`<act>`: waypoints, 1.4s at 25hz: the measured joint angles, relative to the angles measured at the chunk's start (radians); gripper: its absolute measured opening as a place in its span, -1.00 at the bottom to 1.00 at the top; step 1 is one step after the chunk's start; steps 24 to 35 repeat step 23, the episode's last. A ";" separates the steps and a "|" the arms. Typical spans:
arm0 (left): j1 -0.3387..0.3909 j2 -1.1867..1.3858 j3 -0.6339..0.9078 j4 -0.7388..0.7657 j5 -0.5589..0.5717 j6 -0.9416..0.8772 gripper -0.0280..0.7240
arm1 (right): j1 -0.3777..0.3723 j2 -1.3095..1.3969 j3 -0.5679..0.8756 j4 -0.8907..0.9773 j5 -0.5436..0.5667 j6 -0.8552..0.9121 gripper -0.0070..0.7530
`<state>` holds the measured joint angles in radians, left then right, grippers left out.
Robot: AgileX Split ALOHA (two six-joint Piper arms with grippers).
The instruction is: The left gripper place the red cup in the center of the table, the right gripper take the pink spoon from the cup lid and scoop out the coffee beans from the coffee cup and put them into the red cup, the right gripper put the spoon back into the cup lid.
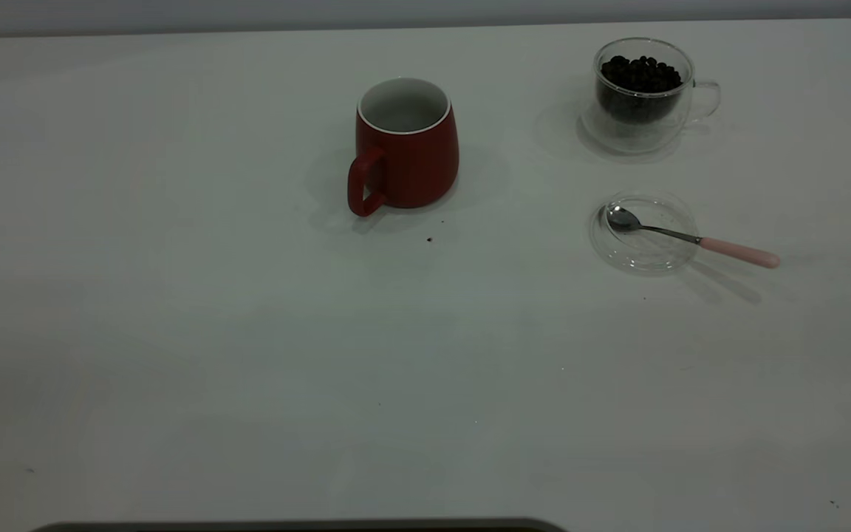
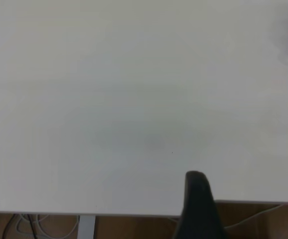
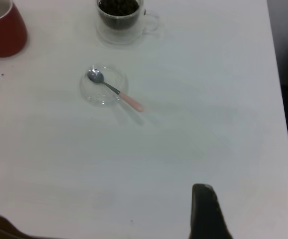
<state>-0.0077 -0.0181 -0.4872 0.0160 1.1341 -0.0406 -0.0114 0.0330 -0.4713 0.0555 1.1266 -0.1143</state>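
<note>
The red cup [image 1: 407, 144] is standing upright about mid-table [image 1: 174, 332], handle toward the camera and a bit left, nothing in it that I can see. Looks like the placing step is done, so I'd guess the spoon pickup is next.

The spoon [image 1: 691, 238] lies with its metal bowl inside the clear lid [image 1: 643, 233] and its pink handle sticking out over the rim, away from the red cup and toward the right edge of the table. Its long axis runs roughly left-right in the outside view, tilted slightly toward the camera at the handle end. The coffee cup [image 1: 641, 92] with the beans [image 1: 640, 74] sits just behind the lid.

Neither arm shows in the outside view. The right gripper [image 3: 206, 211] is only a dark finger at the edge of its own camera, well back from the spoon (which is on its side of the table, so it's clearly the nearer arm). The left gripper [image 2: 197, 206] hangs over bare table near the edge. Can't tell if either one is open or closed.
</note>
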 joint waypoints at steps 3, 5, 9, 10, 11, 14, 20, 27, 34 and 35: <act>0.000 0.000 0.000 0.000 0.000 0.000 0.64 | -0.036 0.000 0.000 -0.004 0.000 0.000 0.31; 0.000 0.000 0.000 0.000 0.000 0.000 0.64 | -0.052 0.000 0.000 -0.004 0.000 0.000 0.31; 0.000 0.000 0.000 0.000 0.000 0.000 0.64 | -0.056 0.000 0.000 -0.004 0.000 0.000 0.31; 0.000 0.000 0.000 0.000 0.000 0.000 0.64 | -0.056 0.000 0.000 -0.004 0.000 0.000 0.31; 0.000 0.000 0.000 0.000 0.000 0.000 0.64 | -0.056 0.000 0.000 -0.004 0.000 0.000 0.31; 0.000 0.000 0.000 0.000 0.000 0.000 0.64 | -0.056 0.000 0.000 -0.004 0.000 0.000 0.31; 0.000 0.000 0.000 0.000 0.000 -0.001 0.64 | -0.056 0.000 0.000 -0.004 0.000 0.000 0.31; 0.000 0.000 0.000 0.000 0.000 -0.002 0.64 | -0.056 0.000 0.000 -0.004 0.000 0.000 0.31; 0.000 0.000 0.000 0.000 0.000 -0.002 0.64 | -0.056 0.000 0.000 -0.004 0.000 0.000 0.31; 0.000 0.000 0.000 0.000 0.000 -0.002 0.64 | -0.056 0.000 0.000 -0.004 0.000 0.000 0.31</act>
